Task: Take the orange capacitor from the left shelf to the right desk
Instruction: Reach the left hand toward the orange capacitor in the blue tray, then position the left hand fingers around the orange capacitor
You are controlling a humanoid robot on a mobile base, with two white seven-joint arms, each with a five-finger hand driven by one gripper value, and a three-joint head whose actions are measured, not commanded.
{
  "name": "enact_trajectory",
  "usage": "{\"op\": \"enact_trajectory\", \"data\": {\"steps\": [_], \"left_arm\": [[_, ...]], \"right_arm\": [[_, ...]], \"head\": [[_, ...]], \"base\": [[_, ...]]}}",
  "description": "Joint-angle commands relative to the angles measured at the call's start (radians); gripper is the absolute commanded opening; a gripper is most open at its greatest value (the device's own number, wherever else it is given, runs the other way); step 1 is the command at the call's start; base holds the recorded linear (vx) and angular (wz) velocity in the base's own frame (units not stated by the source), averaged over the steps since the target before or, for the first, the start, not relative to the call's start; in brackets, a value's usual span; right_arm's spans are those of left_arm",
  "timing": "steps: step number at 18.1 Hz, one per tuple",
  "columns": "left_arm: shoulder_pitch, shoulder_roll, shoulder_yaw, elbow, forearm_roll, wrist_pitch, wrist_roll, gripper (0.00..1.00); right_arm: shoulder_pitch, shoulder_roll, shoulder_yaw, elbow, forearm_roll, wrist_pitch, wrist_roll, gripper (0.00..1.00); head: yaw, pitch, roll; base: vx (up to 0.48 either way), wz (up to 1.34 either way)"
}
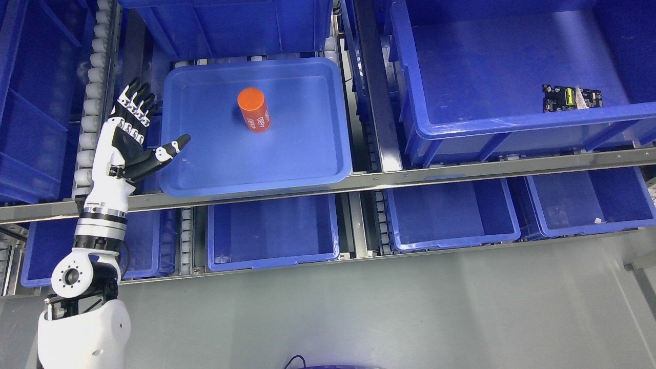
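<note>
We had the left hand [134, 130] spread, empty, at the blue tray [307, 164] left rim; orange capacitor [253, 109] stood upright mid-tray, well apart.

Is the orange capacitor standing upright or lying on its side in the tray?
Upright. The orange capacitor shows its round top face above its printed side, standing on the floor of the blue tray, untouched.
</note>
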Motion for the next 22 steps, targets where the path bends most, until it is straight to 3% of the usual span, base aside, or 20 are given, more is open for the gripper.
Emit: {"op": "enact_trajectory", "data": {"steps": [1,6,12,22], "left_arm": [[-0.059,0.117,-0.053,0.091,-0.001,-0.012,-0.122,0.99],[-0.239,0.157,-0.108,0.301,-0.194,-0.011,-0.303,0.97],[-0.311,0.147,-0.117,0.45,-0.209,-0.003,-0.365,0.94],[-0.339,0.09,-0.168,0.496,-0.204,-0.003,-0.431,0.95]], "right_arm": [[0.02,-0.017,-0.012,-0.017,0.005,0.0,0.0,1.0],[0.02,-0.017,-0.012,-0.017,0.005,0.0,0.0,1.0],[0.02,-0.017,-0.012,-0.017,0.005,0.001,0.0,1.0],[0.02,-0.017,-0.012,-0.017,0.005,0.0,0.0,1.0]], "head": [[0.0,0.0,0.0],[0.0,0.0,0.0],[0.0,0.0,0.0],[0.0,0.0,0.0]], "base": [[0.0,0.0],[0.0,0.0],[0.011,0.0],[0.058,-0.01]]}}
